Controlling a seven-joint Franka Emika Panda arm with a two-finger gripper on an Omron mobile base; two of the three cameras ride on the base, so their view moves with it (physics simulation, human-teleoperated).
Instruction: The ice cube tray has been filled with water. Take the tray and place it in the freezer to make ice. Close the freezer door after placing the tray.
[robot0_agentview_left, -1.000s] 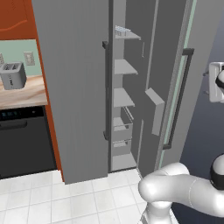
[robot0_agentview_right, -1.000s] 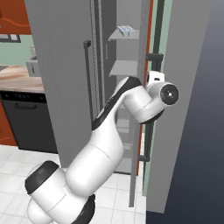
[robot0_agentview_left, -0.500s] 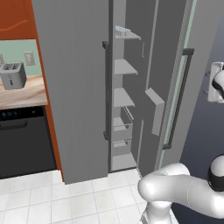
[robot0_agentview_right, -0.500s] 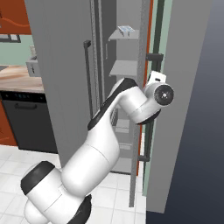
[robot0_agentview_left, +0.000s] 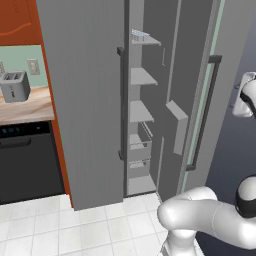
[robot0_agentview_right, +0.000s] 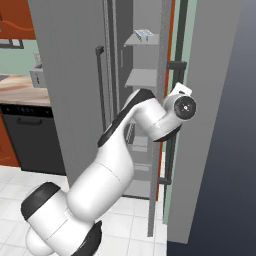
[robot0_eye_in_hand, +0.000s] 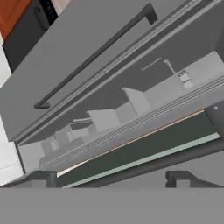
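The ice cube tray (robot0_agentview_left: 141, 36) (robot0_agentview_right: 145, 33), white with pale-blue cells, lies on the top shelf inside the freezer (robot0_agentview_left: 140, 112) (robot0_agentview_right: 141, 80). It shows small in the hand view (robot0_eye_in_hand: 185, 78). The freezer door (robot0_agentview_left: 192, 75) (robot0_agentview_right: 215, 150) stands swung open on the right, its vertical bar handle (robot0_agentview_left: 202, 115) (robot0_agentview_right: 169, 150) facing out. My gripper (robot0_eye_in_hand: 111, 179) is open and holds nothing. Its dark fingertips (robot0_eye_in_hand: 43, 177) stand wide apart just short of the handle bar (robot0_eye_in_hand: 144, 165), which runs across in front of them. My hand (robot0_agentview_right: 181, 104) hangs beside that handle at mid height.
The fridge's other door (robot0_agentview_left: 85, 100) is shut on the left, with its own bar handle (robot0_agentview_left: 120, 100). A black dishwasher (robot0_agentview_left: 27, 160) sits under a wooden counter with a toaster (robot0_agentview_left: 14, 86). An inner door bin (robot0_agentview_left: 176, 125) sticks out from the open door. White tile floor (robot0_agentview_left: 75, 225) lies below.
My arm has shifted only slightly by the door handle. The gripper stays open, and the tray and the freezer door have not moved.
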